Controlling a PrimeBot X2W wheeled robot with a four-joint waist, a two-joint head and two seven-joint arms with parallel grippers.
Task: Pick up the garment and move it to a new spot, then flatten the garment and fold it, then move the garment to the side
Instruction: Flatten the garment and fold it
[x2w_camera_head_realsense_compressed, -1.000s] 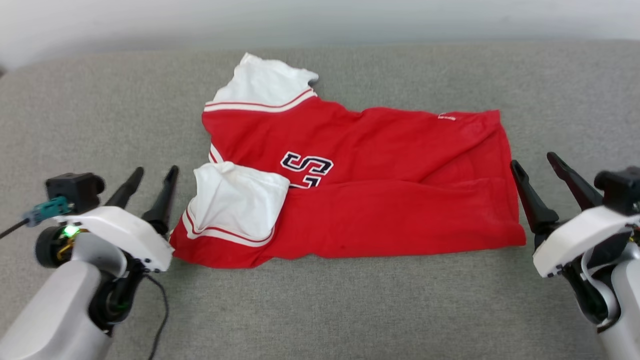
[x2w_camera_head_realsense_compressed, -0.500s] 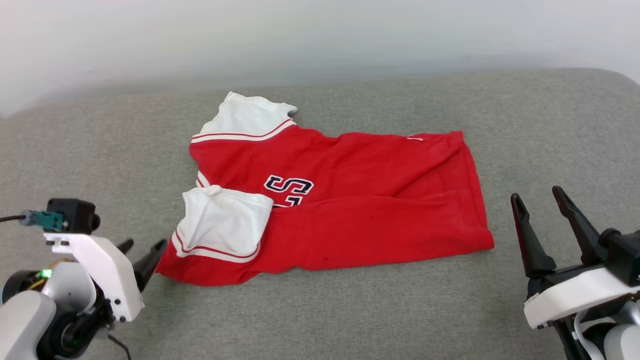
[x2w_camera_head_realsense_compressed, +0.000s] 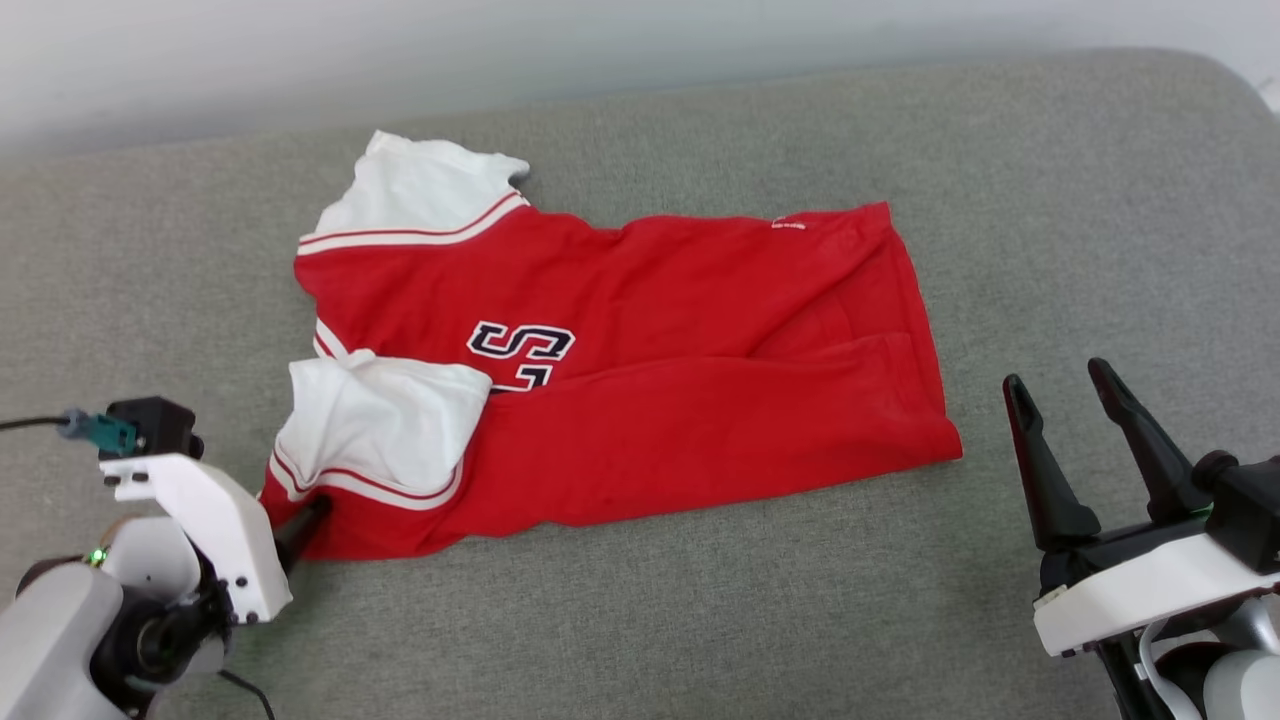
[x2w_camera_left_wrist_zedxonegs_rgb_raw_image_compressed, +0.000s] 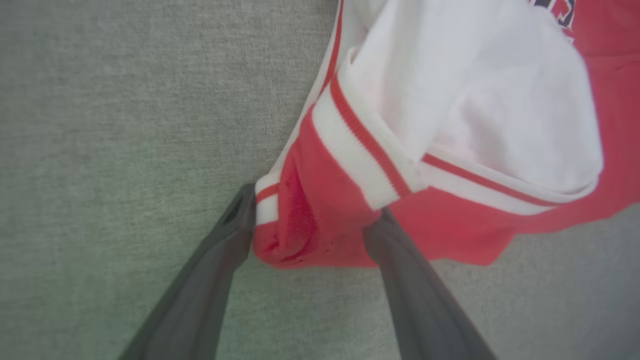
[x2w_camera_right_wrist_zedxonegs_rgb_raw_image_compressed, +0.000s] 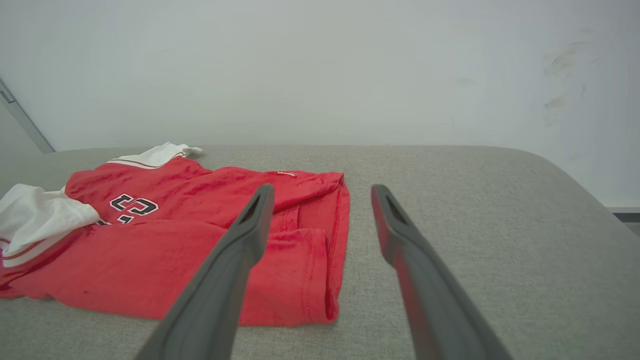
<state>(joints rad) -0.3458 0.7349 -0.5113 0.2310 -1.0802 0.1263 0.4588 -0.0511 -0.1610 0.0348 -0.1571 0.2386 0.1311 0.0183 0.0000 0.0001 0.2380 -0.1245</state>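
The garment (x2w_camera_head_realsense_compressed: 680, 400), a red jersey with white sleeves and black chest letters, lies folded lengthwise on the grey cushion. One white sleeve is turned over its near-left part. My left gripper (x2w_camera_head_realsense_compressed: 300, 522) is low at the garment's near-left corner. In the left wrist view its open fingers (x2w_camera_left_wrist_zedxonegs_rgb_raw_image_compressed: 312, 205) straddle the red corner of the garment (x2w_camera_left_wrist_zedxonegs_rgb_raw_image_compressed: 450, 90) just under the striped sleeve trim. My right gripper (x2w_camera_head_realsense_compressed: 1058, 378) stands open, right of the hem and clear of the cloth. The right wrist view looks between its spread fingers (x2w_camera_right_wrist_zedxonegs_rgb_raw_image_compressed: 322, 192) across the garment (x2w_camera_right_wrist_zedxonegs_rgb_raw_image_compressed: 175, 240).
The grey cushion (x2w_camera_head_realsense_compressed: 700, 620) stretches wide in front of and beside the shirt. A pale wall (x2w_camera_head_realsense_compressed: 600, 50) runs along its back. The cushion's rounded right edge (x2w_camera_right_wrist_zedxonegs_rgb_raw_image_compressed: 565, 175) drops off beyond my right gripper. A cable hangs from my left wrist (x2w_camera_head_realsense_compressed: 250, 700).
The camera has shifted. My left gripper has dropped and moved in to the garment's near-left corner, which now lies between its fingers. The right gripper stays open beside the hem.
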